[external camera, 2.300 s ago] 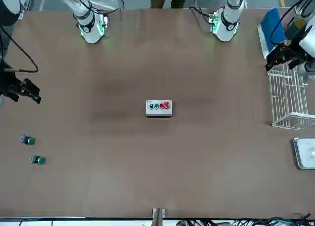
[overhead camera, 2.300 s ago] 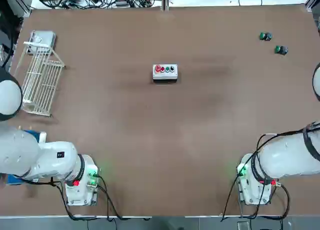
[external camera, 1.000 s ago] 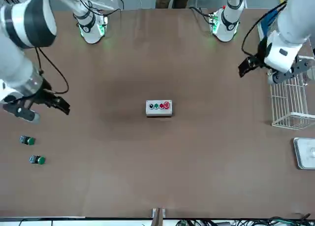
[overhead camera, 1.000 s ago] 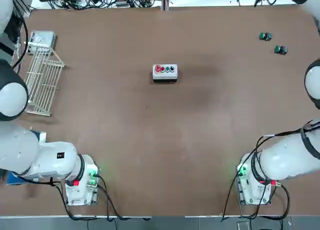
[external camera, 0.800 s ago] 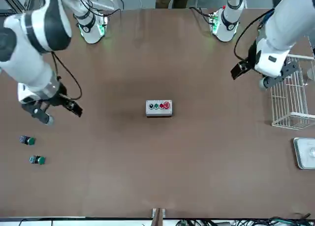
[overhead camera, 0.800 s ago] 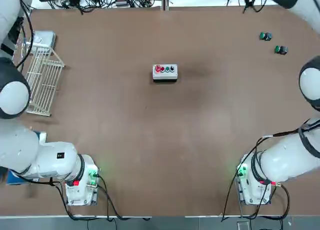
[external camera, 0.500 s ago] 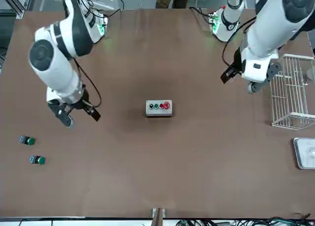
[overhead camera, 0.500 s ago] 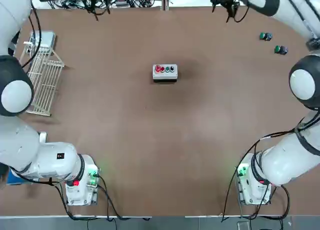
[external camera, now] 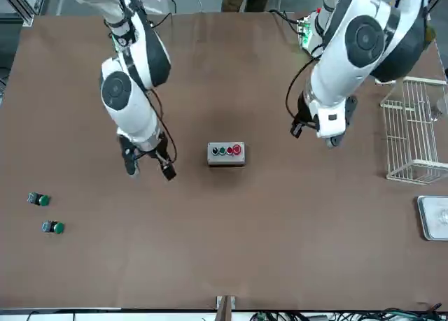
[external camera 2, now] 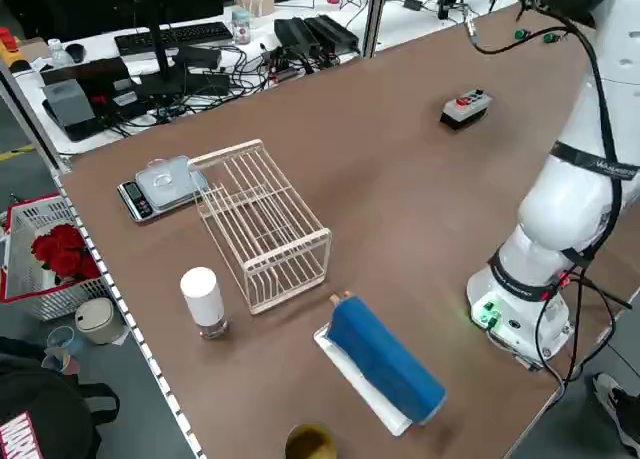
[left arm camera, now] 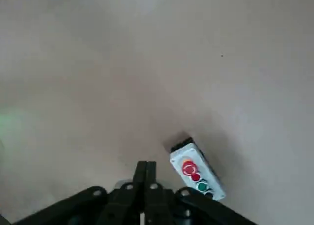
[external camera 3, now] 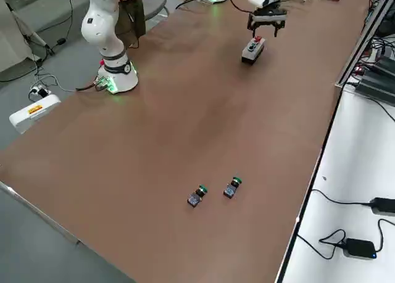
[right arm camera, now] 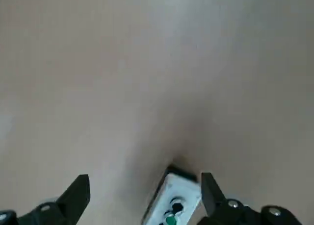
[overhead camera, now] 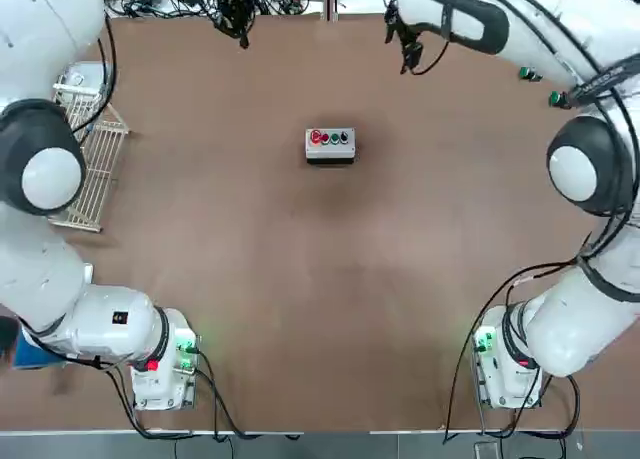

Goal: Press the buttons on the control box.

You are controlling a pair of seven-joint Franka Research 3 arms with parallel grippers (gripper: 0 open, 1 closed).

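Observation:
The control box (overhead camera: 330,145) is a small light-grey box in the middle of the table, also seen in the front view (external camera: 226,154). Its buttons (overhead camera: 330,137) run in a row along the top, the larger red one (left arm camera: 189,168) at one end. My left gripper (external camera: 327,138) hangs above the table off the box's left side, apart from it. Its fingers (left arm camera: 145,172) are shut with nothing between them. My right gripper (external camera: 149,170) hovers off the box's right side, open and empty. In the right wrist view the box (right arm camera: 174,203) shows between that gripper's spread fingers (right arm camera: 78,190).
Two loose green-capped round pieces (external camera: 39,200) (external camera: 53,227) lie far out on my right. On my left stands a white wire rack (overhead camera: 85,159), with a scale (external camera 2: 160,184) beyond it. A blue object (external camera 2: 385,359) and a white bottle (external camera 2: 203,299) sit nearer the left base.
Both arms have swung in from the table's sides toward the control box. The left gripper has gone from open to shut. The right gripper has stayed open.

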